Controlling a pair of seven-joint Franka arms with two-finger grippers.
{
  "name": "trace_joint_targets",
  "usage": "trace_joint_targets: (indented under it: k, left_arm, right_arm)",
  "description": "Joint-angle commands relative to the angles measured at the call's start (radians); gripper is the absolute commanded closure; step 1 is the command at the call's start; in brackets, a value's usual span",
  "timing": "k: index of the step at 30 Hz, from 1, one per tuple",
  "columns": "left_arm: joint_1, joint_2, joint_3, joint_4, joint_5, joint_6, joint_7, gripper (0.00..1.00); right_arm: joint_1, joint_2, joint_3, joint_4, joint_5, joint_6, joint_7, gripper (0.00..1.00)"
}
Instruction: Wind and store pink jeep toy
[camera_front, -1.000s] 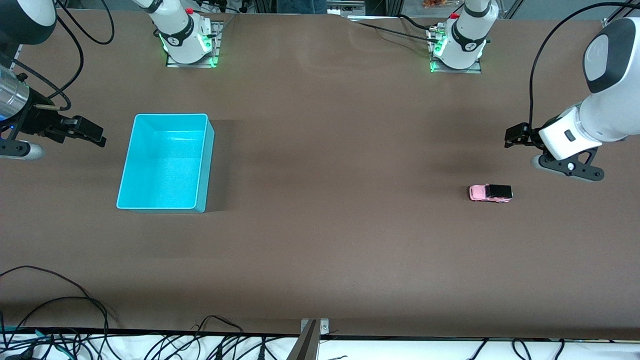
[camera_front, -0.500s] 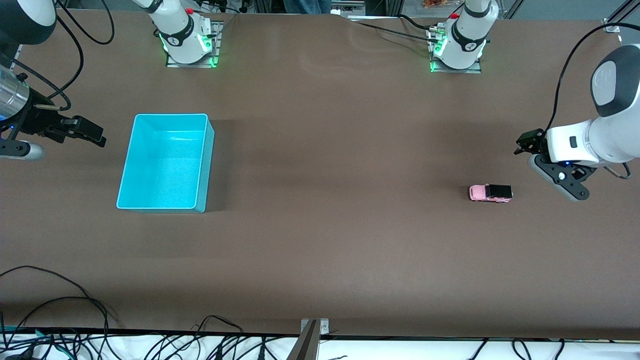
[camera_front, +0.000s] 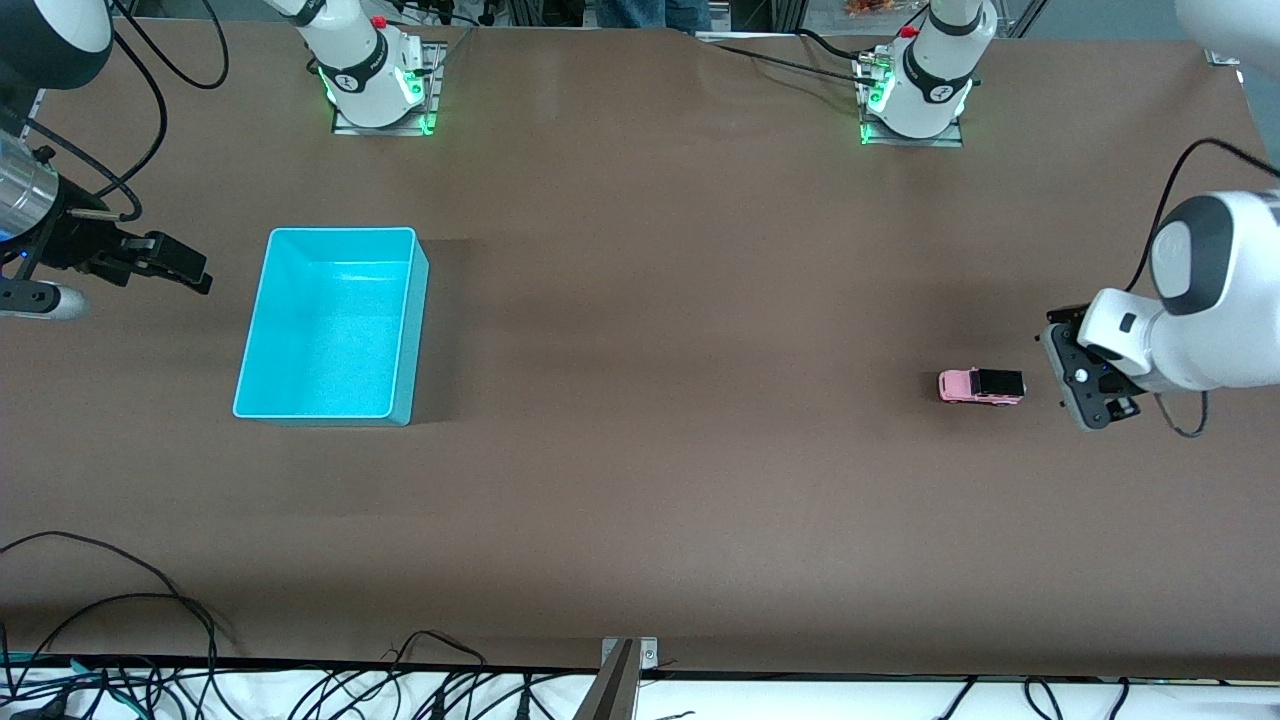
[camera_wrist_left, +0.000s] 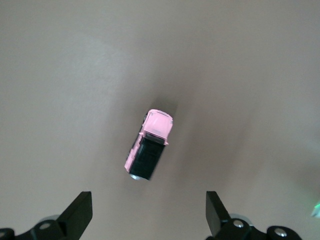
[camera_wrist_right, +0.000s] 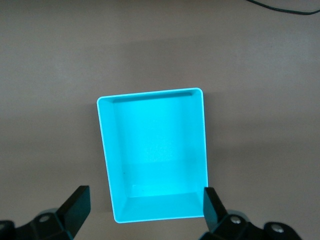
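Sitting upright on its wheels on the bare brown table (camera_front: 640, 420), the small boxy pink jeep toy with a pale pink plastic-looking body and black rectangular rear roof (camera_front: 981, 386) was at the left arm's end of the table, well apart from the open turquoise plastic bin (camera_front: 262, 318) at the right arm's end. Your left gripper (camera_wrist_left: 147, 212) hung over the table just beside the jeep's black end, and its wrist view showed the two fingers spread wide apart with the toy between them, a little ahead of the tips and lying at a slant to the gap.

You were dealing with something that looked very light, hard and smooth, so it would likely skid or roll away if one finger touched first. Its wheels made that more likely along its length. You would have done best to close across the two long flat sides of the body, low and near the middle, after turning the wrist to square up with it. Gripping nose to tail, or by the roof edge, risked the toy squirting out. Winding probably meant pressing down and dragging backward, so a firm but gentle hold mattered.

Your right gripper (camera_wrist_right: 145, 210) waited over the table beside the bin, fingers also apart and empty.
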Motion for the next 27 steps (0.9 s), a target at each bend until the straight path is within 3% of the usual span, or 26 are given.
trace_joint_targets:
  k: [1, 14, 21, 27]
  left_arm:
    - [0.004, 0.008, -0.008, -0.072, 0.059, 0.105, 0.112, 0.0]
    - [0.01, 0.009, -0.007, -0.297, 0.062, 0.366, 0.191, 0.0]
    - [0.012, 0.025, -0.008, -0.32, 0.117, 0.386, 0.192, 0.0]
    - [0.012, 0.034, -0.008, -0.383, 0.12, 0.477, 0.192, 0.0]
  right_arm:
    - [-0.003, 0.0, 0.0, 0.015, -0.003, -0.018, -0.009, 0.0]
    - [-0.003, 0.0, 0.0, 0.015, -0.003, -0.018, -0.009, 0.0]
    - [-0.003, 0.0, 0.0, 0.015, -0.003, -0.018, -0.009, 0.0]
    - [-0.003, 0.0, 0.0, 0.015, -0.003, -0.018, -0.009, 0.0]
